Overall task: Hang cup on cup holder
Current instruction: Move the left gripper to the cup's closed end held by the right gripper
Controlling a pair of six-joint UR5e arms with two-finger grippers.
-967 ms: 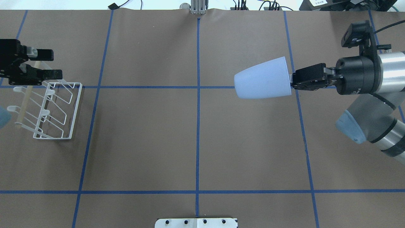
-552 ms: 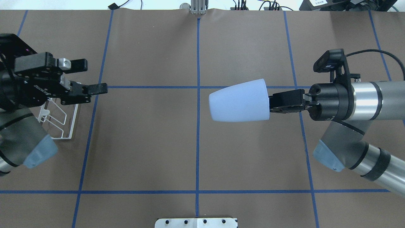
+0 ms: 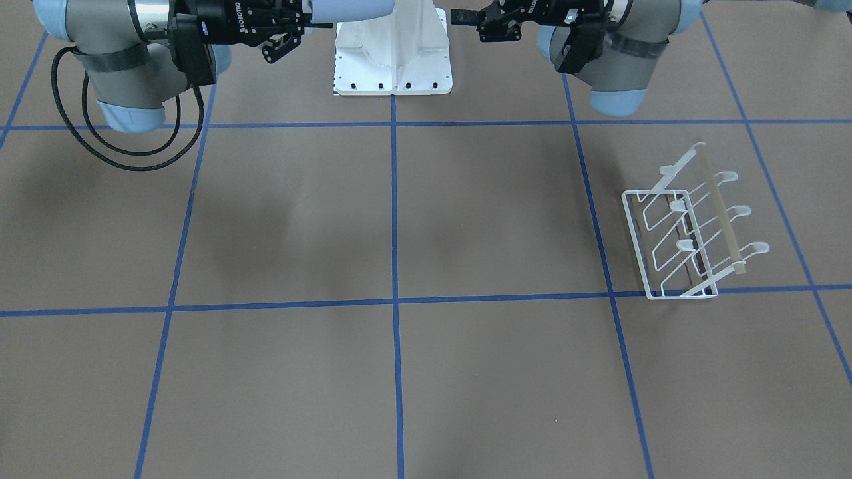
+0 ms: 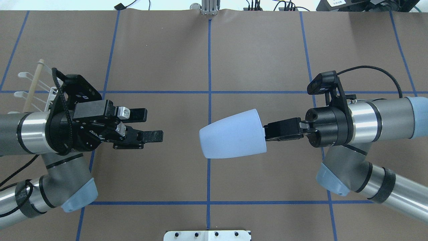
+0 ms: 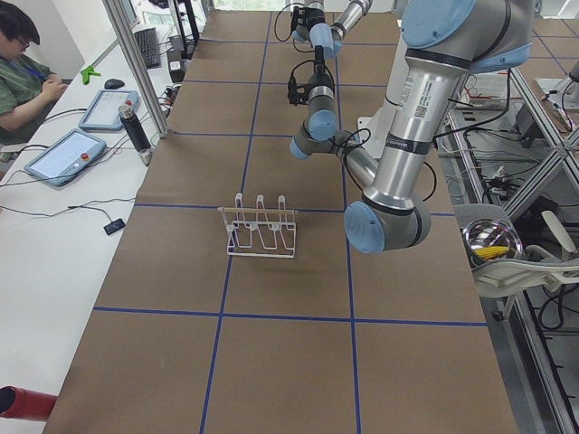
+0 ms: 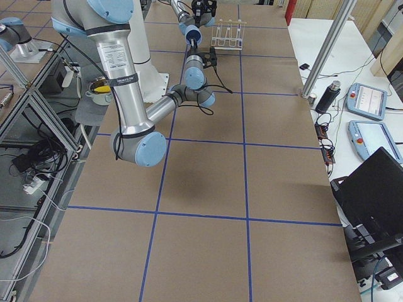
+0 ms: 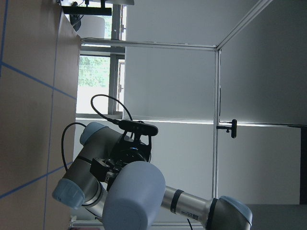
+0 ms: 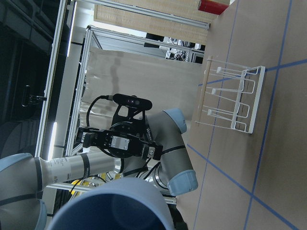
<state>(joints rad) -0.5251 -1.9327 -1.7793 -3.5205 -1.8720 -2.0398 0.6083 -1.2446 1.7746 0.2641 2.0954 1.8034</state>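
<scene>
The pale blue cup (image 4: 232, 134) is held on its side above the table's middle, its base pointing at my left gripper. My right gripper (image 4: 267, 132) is shut on the cup's rim. My left gripper (image 4: 153, 125) is open and empty, facing the cup's base with a gap between them. The left wrist view shows the cup (image 7: 134, 199) base-on; the right wrist view looks over its rim (image 8: 112, 206). The white wire cup holder (image 3: 692, 233) with its wooden rod stands on the table at the robot's left, partly hidden behind my left arm in the overhead view (image 4: 33, 87).
Brown paper with blue tape lines (image 4: 209, 67) covers the table. The robot's white base (image 3: 393, 60) stands at the table's near edge. An operator (image 5: 27, 72) sits at a side desk with tablets, beyond the table's far edge.
My right arm has carried the cup left and toward the robot's side. My left gripper has left the cup holder and swung toward the middle, staying open and now facing the cup.
</scene>
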